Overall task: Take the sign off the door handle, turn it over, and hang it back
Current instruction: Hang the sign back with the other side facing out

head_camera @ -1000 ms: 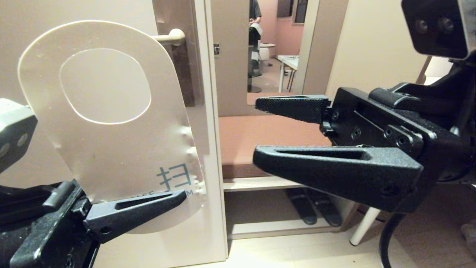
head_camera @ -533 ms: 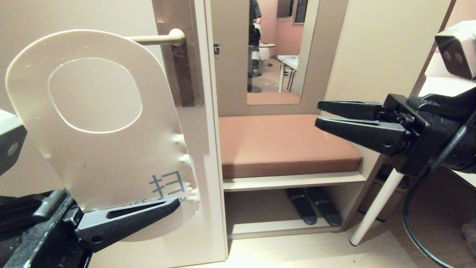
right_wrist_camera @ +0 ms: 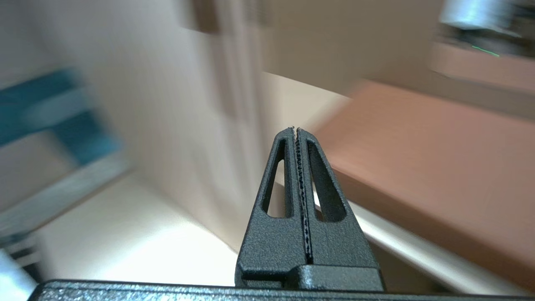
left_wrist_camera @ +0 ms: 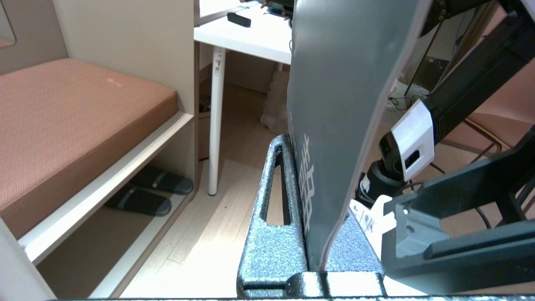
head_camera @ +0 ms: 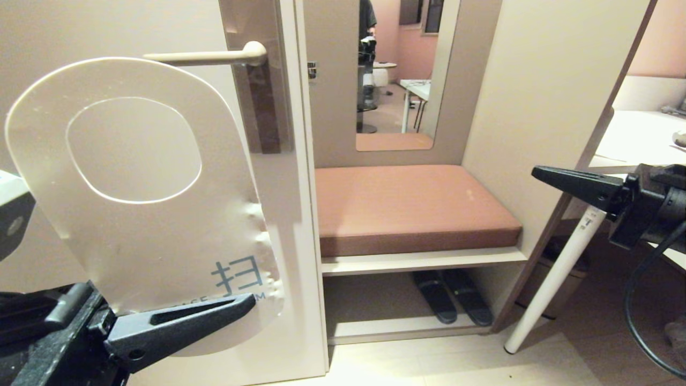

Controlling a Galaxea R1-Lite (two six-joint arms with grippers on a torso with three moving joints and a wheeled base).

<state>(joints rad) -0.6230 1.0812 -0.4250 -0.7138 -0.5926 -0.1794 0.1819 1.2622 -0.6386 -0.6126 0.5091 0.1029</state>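
The sign (head_camera: 161, 236) stands upright at the left in the head view, white side toward me, its hole up. My left gripper (head_camera: 249, 301) is shut on its lower end. The left wrist view shows the sign's blue-grey side (left_wrist_camera: 334, 104) clamped in the left gripper (left_wrist_camera: 311, 167). The cream door handle (head_camera: 203, 56) juts left from its brown backplate (head_camera: 262, 107), bare, with the sign's top edge just below it. My right gripper (head_camera: 541, 172) is at the far right, shut and empty; the right wrist view shows the right gripper (right_wrist_camera: 296, 130) with its jaws pressed together.
Right of the door's edge is a bench with a brown cushion (head_camera: 407, 203) and dark slippers (head_camera: 450, 303) on the shelf beneath. A mirror (head_camera: 396, 75) hangs above it, with a person reflected. A white desk (head_camera: 638, 139) and its slanted leg (head_camera: 552, 279) stand at the right.
My right gripper has pulled away to the right and gone from wide open to shut. The sign in my left gripper has sunk a little, uncovering more of the handle.
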